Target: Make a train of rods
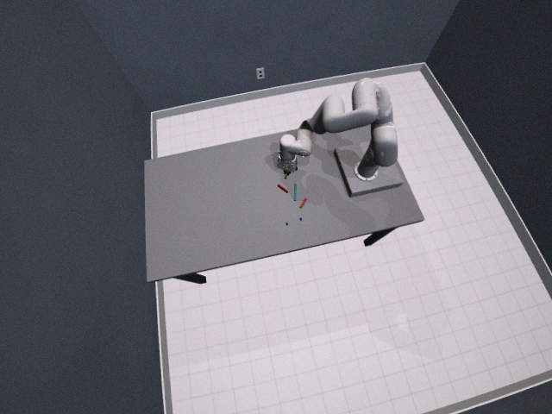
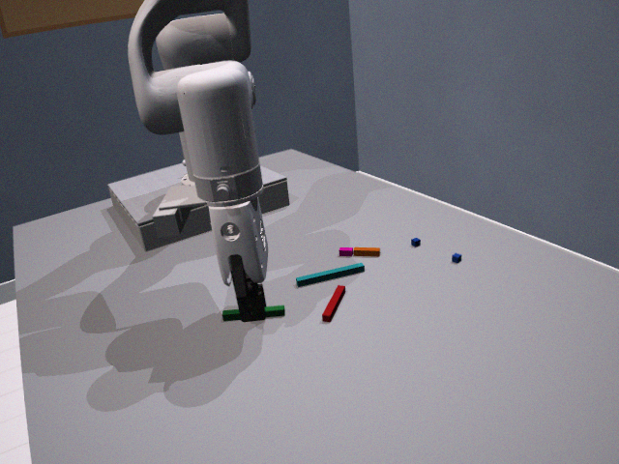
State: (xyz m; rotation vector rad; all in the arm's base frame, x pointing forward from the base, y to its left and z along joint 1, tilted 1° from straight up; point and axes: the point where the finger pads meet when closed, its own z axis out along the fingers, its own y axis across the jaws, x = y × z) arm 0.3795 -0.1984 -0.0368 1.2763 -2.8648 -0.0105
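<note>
My gripper (image 2: 251, 311) points straight down at the table and is shut on the green rod (image 2: 253, 312) around its middle; the rod lies flat on the table. In the top view the gripper (image 1: 286, 171) hides most of the green rod (image 1: 285, 176). A magenta rod (image 2: 345, 250) and an orange rod (image 2: 366, 250) lie end to end in a line to the right, also seen in the top view (image 1: 303, 203). A turquoise rod (image 2: 330, 274) and a red rod (image 2: 333, 303) lie between them and the gripper.
Two small blue rods (image 2: 415, 242) (image 2: 456, 257) lie apart at the far right. The arm's base block (image 2: 199, 207) stands behind the gripper. The table edge runs along the right.
</note>
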